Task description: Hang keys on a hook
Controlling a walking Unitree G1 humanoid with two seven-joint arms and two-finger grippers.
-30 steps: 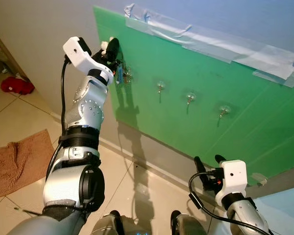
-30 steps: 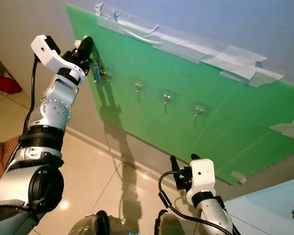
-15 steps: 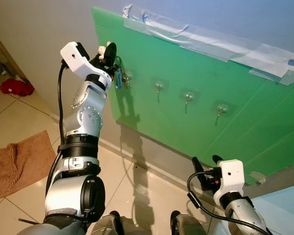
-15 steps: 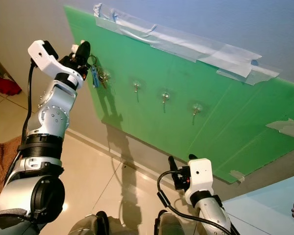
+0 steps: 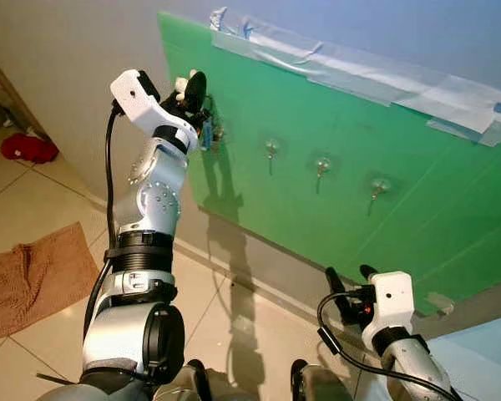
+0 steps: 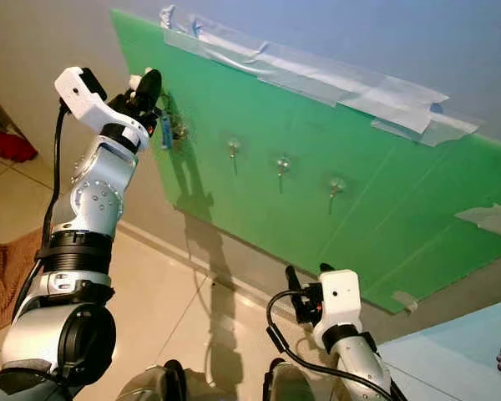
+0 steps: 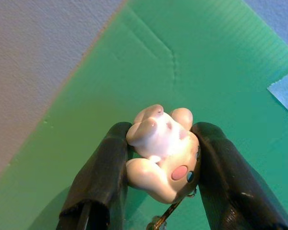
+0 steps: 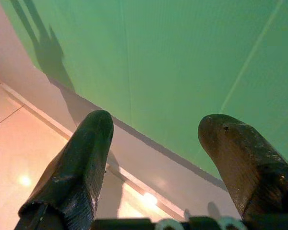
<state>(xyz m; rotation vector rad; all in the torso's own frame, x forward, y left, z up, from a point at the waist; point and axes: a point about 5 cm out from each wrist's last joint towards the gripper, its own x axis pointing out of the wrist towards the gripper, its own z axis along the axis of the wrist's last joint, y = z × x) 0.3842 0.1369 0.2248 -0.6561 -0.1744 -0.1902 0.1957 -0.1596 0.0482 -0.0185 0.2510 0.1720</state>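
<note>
jaws clamp keychain [image 7: 161, 153], green board [image 5: 417, 192]

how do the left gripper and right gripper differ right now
The left gripper is raised against the green board by the leftmost hook; the right gripper sits low, near the board's bottom edge. The left gripper is shut on a pale keychain charm with keys dangling; the right gripper is open and holds nothing. Both have two long black fingers.
</note>
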